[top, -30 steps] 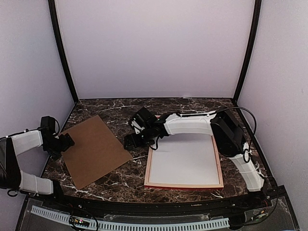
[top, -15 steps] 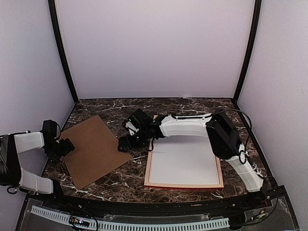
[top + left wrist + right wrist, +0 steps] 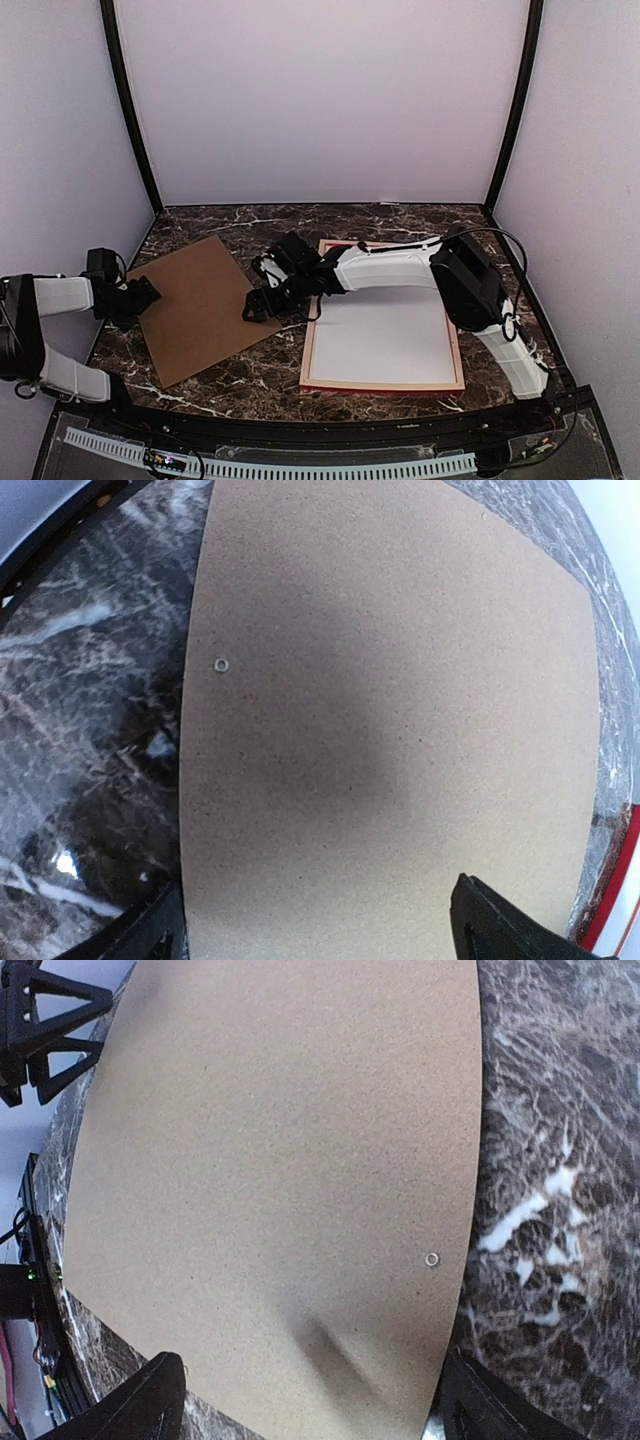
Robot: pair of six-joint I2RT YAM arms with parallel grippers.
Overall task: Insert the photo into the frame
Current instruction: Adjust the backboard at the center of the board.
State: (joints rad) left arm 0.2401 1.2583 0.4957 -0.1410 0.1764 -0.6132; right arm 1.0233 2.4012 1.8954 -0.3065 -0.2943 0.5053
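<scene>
The frame (image 3: pixel 380 384) is laid flat on the dark marble surface (image 3: pixel 260 375), right of centre, with pale rails uppermost and a strip of red seen along its near edge. Its opening is filled by a white sheet (image 3: pixel 385 335). No printed scene is seen, so it cannot be told whether this sheet is the photo turned face down.

A brown backing board (image 3: pixel 200 305) is laid flat to the left of the frame, apart from it and turned at an angle. A small ring (image 3: pixel 221 665) is seen set into it.

The left tool (image 3: pixel 140 297) is held at the board's left edge, its fingers spread wide and nothing gripped. The right tool (image 3: pixel 258 303) is held over the board's right edge, likewise spread wide and empty, with the right arm reaching across the frame's far corner.
</scene>
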